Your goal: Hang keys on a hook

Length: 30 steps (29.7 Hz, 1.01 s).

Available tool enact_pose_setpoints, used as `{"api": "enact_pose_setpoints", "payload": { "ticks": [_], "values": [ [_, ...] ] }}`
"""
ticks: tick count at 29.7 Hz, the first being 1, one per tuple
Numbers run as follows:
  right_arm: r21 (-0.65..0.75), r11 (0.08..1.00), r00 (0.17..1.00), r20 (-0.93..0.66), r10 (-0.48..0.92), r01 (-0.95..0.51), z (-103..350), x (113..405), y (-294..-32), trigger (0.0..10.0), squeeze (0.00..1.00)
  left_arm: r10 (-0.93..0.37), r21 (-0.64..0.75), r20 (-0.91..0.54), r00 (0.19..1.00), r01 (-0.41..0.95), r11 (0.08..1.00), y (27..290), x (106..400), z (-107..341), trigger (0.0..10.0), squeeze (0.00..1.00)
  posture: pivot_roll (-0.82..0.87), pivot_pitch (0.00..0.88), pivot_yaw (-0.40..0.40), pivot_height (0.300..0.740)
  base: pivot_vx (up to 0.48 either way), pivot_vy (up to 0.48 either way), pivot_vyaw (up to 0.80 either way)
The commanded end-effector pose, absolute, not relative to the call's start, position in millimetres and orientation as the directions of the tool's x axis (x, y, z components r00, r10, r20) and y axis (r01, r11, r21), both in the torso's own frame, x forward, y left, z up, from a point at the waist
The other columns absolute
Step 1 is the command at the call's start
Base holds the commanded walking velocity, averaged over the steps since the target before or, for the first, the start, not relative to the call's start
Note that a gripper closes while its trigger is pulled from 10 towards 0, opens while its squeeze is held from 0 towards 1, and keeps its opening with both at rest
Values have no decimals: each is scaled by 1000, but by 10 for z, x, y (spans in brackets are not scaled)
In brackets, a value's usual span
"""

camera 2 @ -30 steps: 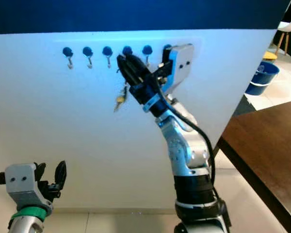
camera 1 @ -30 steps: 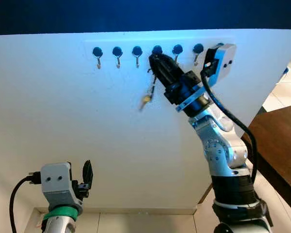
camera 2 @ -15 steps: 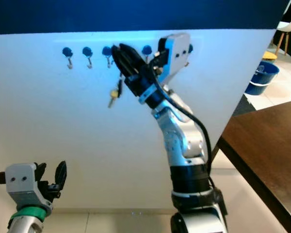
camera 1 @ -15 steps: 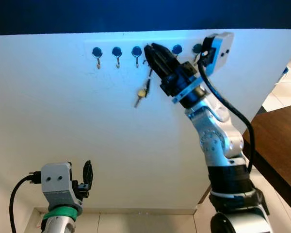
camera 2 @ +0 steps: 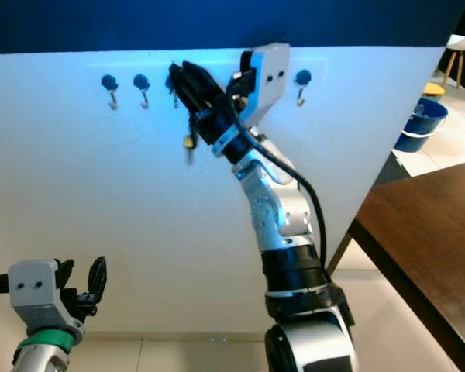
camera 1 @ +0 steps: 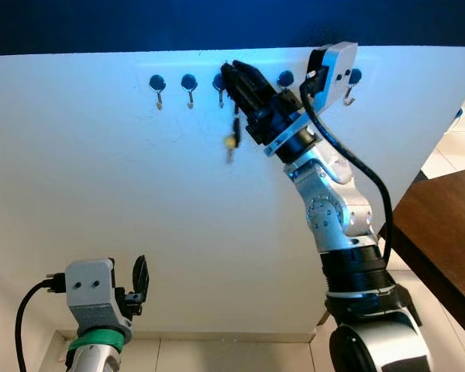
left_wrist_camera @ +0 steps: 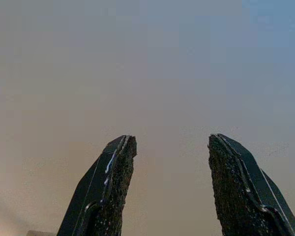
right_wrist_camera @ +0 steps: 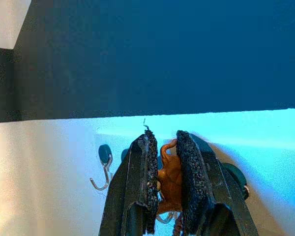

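keys (camera 1: 232, 139): a small bunch with a brass-coloured piece at the bottom, blurred, dangling below the right hand (camera 1: 231, 77) against the white wall panel (camera 1: 139, 209). in the right wrist view an orange-brown tag (right_wrist_camera: 169, 177) sits clenched between the 2 black fingers (right_wrist_camera: 148, 167). the right hand is raised to the row of hooks (camera 1: 156, 84), dark round knobs with metal hooks beneath, and grasps the keys at about the 3rd hook from the left. 2 bare hooks lie at 9 o'clock of the hand, and another hook (camera 1: 352, 78) at 3 o'clock beyond the wrist camera housing (camera 1: 333, 66). open white panel spreads below the keys toward 6 o'clock. the panel's top edge meets a dark blue wall (camera 1: 217, 23) just above the hooks. the left hand (camera 1: 138, 283) hangs low at 7 o'clock, its fingers (left_wrist_camera: 108, 191) spread apart and released.
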State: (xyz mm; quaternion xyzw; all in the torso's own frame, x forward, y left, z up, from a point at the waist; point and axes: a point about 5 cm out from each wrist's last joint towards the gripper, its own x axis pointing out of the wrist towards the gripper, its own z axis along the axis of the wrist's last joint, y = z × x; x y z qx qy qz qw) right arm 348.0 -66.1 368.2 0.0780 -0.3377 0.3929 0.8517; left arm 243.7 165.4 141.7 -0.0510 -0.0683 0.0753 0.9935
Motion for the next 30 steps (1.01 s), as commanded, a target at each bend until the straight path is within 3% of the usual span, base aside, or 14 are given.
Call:
{"api": "enact_pose_setpoints", "payload": {
  "ticks": [1, 12, 19, 30],
  "values": [
    [-141, 686, 451, 657, 604, -714, 3747, 3478, -663, 10000, 0, 171, -105, 110, 979, -159, 982, 1678, 2403, 1390, 10000, 0, -139, 137, 123, 740, 0, 0, 0],
    [-86, 742, 487, 704, 517, -664, 3774, 3474, -923, 10000, 0, 173, -104, 118, 978, -161, 981, 1700, 2414, 1416, 10000, 0, -137, 133, 125, 740, 0, 0, 0],
    [-36, 794, 574, 671, 469, -606, 3541, 3428, -1153, 10000, 0, 173, -104, 115, 978, -161, 981, 1705, 2399, 1406, 10000, 0, -134, 129, 132, 740, 0, 0, 0],
    [4, 821, 663, 592, 458, -571, 3169, 3328, -1210, 10000, 0, 160, -104, 116, 980, -148, 984, 1684, 2419, 1412, 10000, 0, -135, 133, 137, 740, 0, 0, 0]
  ]
}}
